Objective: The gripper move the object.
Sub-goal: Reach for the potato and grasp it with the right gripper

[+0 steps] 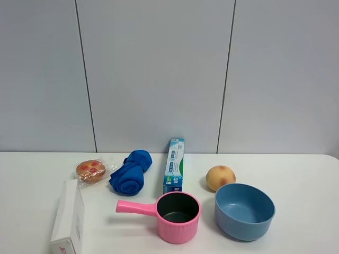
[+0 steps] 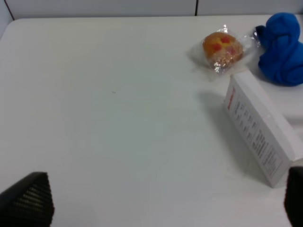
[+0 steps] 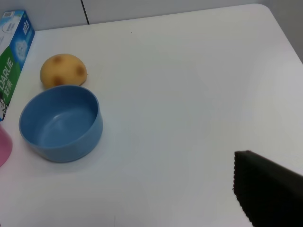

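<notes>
The object, a round pale yellow-orange fruit [image 1: 220, 178], sits on the white table just behind the blue bowl [image 1: 244, 210]. It also shows in the right wrist view [image 3: 63, 70], next to the bowl [image 3: 61, 124]. Neither gripper shows in the exterior high view. My left gripper [image 2: 165, 208] is open and empty over bare table, with its black fingertips [image 2: 28, 201] at the frame's corners. Of my right gripper, only one black finger [image 3: 270, 194] shows, with nothing beside it, well away from the fruit.
A wrapped brown bun [image 1: 90, 171], a blue cloth [image 1: 130, 172] and a toothpaste box [image 1: 174, 165] lie in a row to the left of the fruit. A pink pot [image 1: 177, 210] with its handle pointing left stands in front. A white carton [image 1: 68, 218] stands at the front left.
</notes>
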You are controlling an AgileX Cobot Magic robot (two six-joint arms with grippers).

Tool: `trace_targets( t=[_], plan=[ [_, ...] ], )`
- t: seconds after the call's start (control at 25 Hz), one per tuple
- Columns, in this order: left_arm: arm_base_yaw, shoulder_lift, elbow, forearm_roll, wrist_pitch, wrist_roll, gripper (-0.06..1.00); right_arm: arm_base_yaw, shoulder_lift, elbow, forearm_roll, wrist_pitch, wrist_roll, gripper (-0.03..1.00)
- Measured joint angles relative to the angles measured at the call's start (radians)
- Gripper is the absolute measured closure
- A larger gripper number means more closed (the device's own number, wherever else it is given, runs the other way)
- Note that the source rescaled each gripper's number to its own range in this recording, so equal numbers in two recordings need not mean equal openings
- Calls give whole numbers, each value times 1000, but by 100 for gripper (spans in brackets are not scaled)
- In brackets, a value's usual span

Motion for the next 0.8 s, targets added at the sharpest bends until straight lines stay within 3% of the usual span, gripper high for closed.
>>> trace_targets(
  t=[0.6,0.8],
  plan=[
    [0,0,0,0,0,0,-6,0,0,0,15,-1,-14,-3],
    [0,0,0,0,0,0,-6,0,24,-26,19,1,-38,5]
  ],
)
